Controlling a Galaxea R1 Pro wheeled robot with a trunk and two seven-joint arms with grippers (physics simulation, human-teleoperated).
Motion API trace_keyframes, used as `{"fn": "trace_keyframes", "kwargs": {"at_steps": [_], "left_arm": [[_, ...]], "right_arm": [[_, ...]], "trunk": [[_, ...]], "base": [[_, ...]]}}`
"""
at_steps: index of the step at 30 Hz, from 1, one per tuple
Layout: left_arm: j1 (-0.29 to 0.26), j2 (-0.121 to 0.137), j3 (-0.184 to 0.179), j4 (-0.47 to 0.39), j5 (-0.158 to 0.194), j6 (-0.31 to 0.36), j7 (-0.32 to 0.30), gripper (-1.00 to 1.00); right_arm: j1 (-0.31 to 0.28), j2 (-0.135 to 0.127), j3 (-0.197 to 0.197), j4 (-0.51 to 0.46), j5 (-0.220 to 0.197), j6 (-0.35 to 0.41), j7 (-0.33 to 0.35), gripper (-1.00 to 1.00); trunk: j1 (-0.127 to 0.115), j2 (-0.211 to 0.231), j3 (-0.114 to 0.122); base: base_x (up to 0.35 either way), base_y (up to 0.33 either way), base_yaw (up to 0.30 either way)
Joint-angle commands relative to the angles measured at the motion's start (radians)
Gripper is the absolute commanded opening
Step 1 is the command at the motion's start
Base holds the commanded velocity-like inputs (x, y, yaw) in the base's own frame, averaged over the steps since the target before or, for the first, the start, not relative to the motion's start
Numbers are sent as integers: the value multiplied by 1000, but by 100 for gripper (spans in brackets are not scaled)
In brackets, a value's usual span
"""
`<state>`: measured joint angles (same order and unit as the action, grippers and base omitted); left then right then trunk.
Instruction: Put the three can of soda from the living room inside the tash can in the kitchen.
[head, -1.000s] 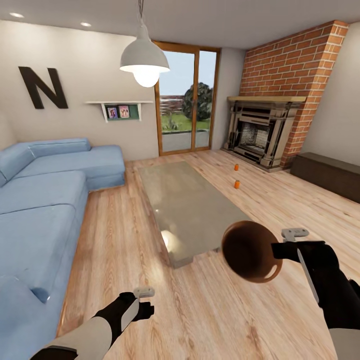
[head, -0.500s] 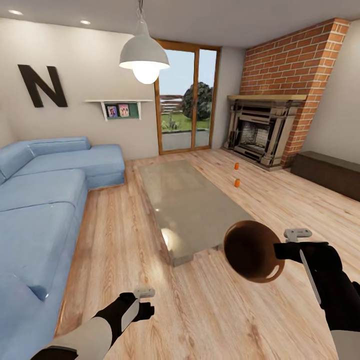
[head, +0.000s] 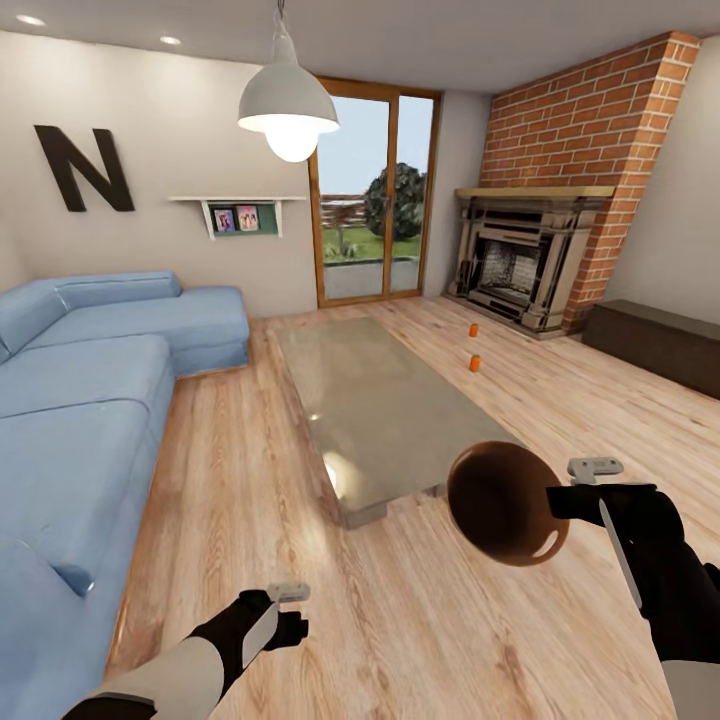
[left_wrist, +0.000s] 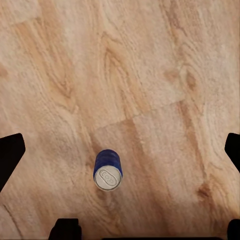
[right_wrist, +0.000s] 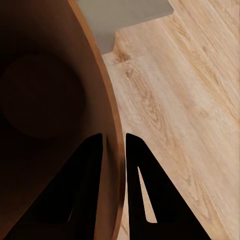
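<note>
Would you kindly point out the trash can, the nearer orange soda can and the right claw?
trash can (head: 500, 505): head view, on its brown inner wall.
nearer orange soda can (head: 475, 363): head view, on its side, standing on the floor.
right claw (right_wrist: 114, 142): right wrist view, between the fingertips pinching the bin's rim.

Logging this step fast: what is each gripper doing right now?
Left gripper: open, holding nothing, above the wood floor and a blue can.
Right gripper: closed on the rim of the trash can.

Bright, even render; lit pendant lamp (head: 288, 112), daylight through glass doors (head: 375, 200); glare on coffee table (head: 385, 415); edges stretched.
</note>
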<state>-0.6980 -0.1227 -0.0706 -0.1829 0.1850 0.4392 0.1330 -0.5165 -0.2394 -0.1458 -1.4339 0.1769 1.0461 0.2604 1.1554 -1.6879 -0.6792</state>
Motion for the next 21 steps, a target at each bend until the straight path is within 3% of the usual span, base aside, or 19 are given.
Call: {"fn": "trace_keyframes", "kwargs": {"at_steps": [1, 14, 21], "left_arm": [[0, 0, 0, 2, 0, 0, 0, 100], [16, 0, 1, 9, 2, -6, -1, 100], [17, 0, 1, 10, 2, -6, -2, 100]], "right_arm": [[0, 0, 0, 0, -14, 1, 5, -100], [0, -1, 3, 33, -13, 1, 5, -100], [0, -1, 8, 46, -12, 1, 5, -100]], "trunk": [[0, 0, 0], [0, 0, 0], [27, -49, -22]], "base": [[0, 0, 0], [0, 0, 0], [0, 0, 0]]}}
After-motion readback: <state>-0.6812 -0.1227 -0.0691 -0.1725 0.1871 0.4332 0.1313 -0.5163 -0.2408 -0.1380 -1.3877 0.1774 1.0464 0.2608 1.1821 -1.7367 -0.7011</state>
